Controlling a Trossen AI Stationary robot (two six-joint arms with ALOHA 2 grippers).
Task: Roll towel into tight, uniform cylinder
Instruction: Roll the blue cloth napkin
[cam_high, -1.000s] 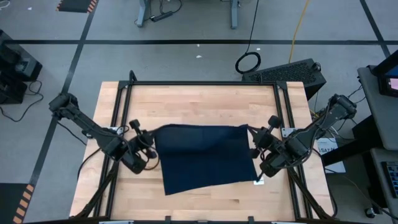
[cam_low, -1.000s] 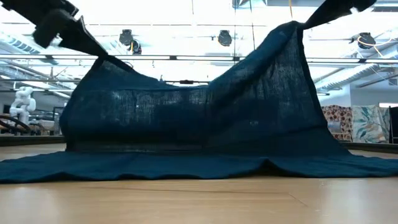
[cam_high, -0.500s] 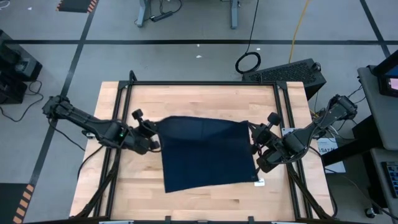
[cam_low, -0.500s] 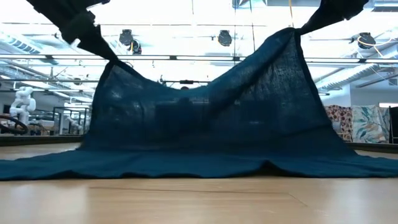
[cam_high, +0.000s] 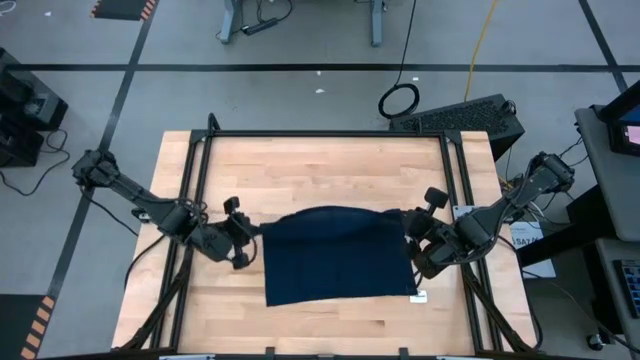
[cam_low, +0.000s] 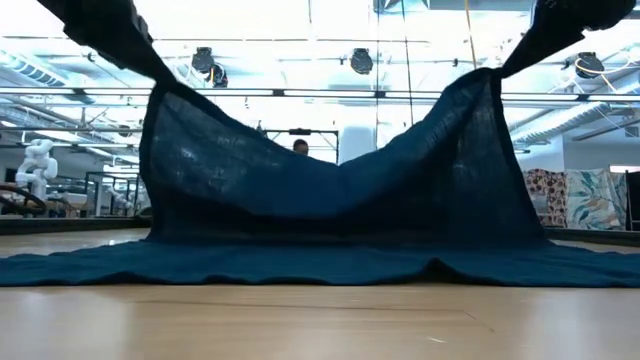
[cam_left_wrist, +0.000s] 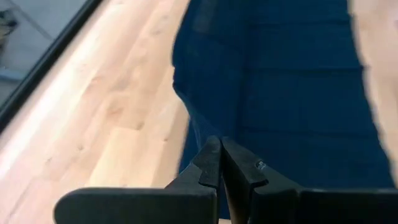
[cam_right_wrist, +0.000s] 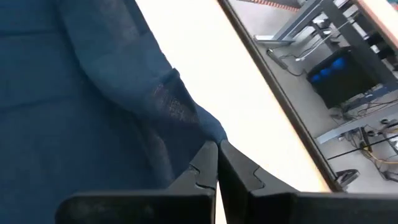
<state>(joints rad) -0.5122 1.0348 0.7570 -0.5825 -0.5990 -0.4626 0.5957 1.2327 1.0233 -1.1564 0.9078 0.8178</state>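
The dark navy towel (cam_high: 338, 258) lies with its near half flat on the wooden table (cam_high: 320, 170). Its far edge is raised by both far corners and sags between them (cam_low: 335, 165). My left gripper (cam_high: 253, 238) is shut on the far left corner. My right gripper (cam_high: 408, 230) is shut on the far right corner. A small white tag (cam_high: 420, 296) sticks out at the near right corner. In the low view the towel (cam_low: 330, 215) hangs as a curtain from both grippers down to the flat part. My left gripper pinches the towel's far left corner (cam_left_wrist: 200, 132) between its two fingers, slanting down from the table's left side. The corner is lifted clear and the cloth runs down from it to the table. One layer or several, I cannot tell. My right gripper pinches the towel's far right corner (cam_right_wrist: 205, 132) between its two fingers, slanting down from the table's right side. That corner (cam_low: 488, 78) is lifted clear, and the cloth falls away from it in a slope to the flat part.
A black metal frame (cam_high: 205, 160) runs along the table's left, far and right sides. Bare wood lies far of the towel and along the near edge (cam_high: 330, 325). A person's head (cam_low: 300, 147) shows in the room behind, over the sagging edge.
The left gripper has carried its end of the raised far edge toward the table's near edge, so the towel covers less of the table. The left gripper went far and up first, then came back nearer, turning as it went. The middle of the raised edge sags lower; the near edge has stayed.
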